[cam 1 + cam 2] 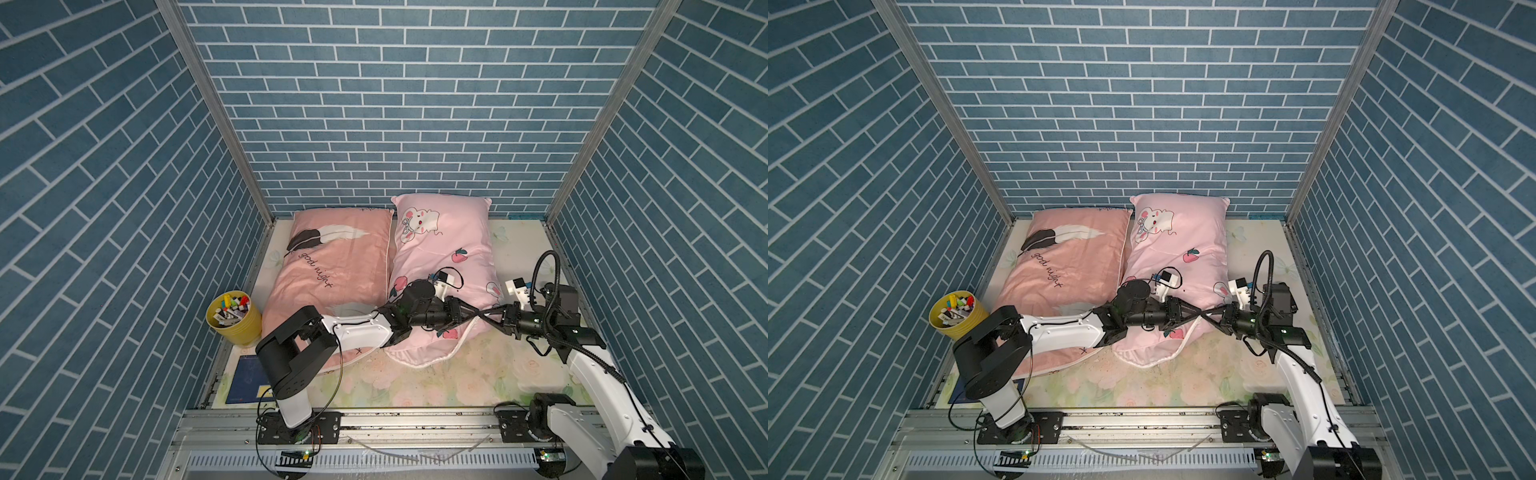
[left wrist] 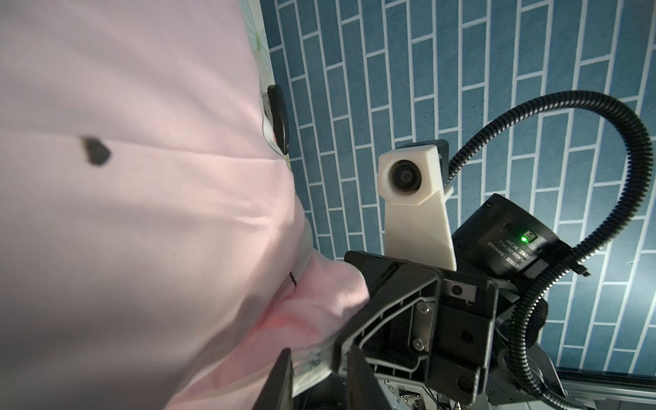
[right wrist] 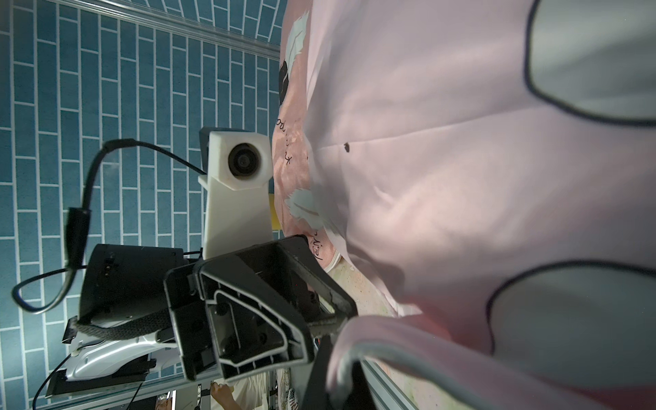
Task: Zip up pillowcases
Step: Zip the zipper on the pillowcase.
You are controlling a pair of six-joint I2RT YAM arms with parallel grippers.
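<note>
Two pillowcases lie side by side on the bed: a salmon-pink one with feathers (image 1: pixel 332 270) and a pale pink one with a cartoon animal and strawberries (image 1: pixel 440 249). Both arms meet at the pale pink one's near right corner. My right gripper (image 1: pixel 482 318) is shut on its piped edge, and the fabric folds over the gripper (image 3: pixel 333 369) in the right wrist view. My left gripper (image 1: pixel 474 313) reaches in from the left. Its fingers (image 2: pixel 280 380) stand a little apart with the white zipper band (image 2: pixel 312 358) running between them. The zipper pull is not visible.
A yellow bucket of small coloured items (image 1: pixel 235 318) stands at the bed's left edge, with a dark blue booklet (image 1: pixel 245 382) in front of it. A pale floral sheet (image 1: pixel 457 374) covers the bed. Blue brick walls close in three sides. A metal rail (image 1: pixel 415 419) runs along the front.
</note>
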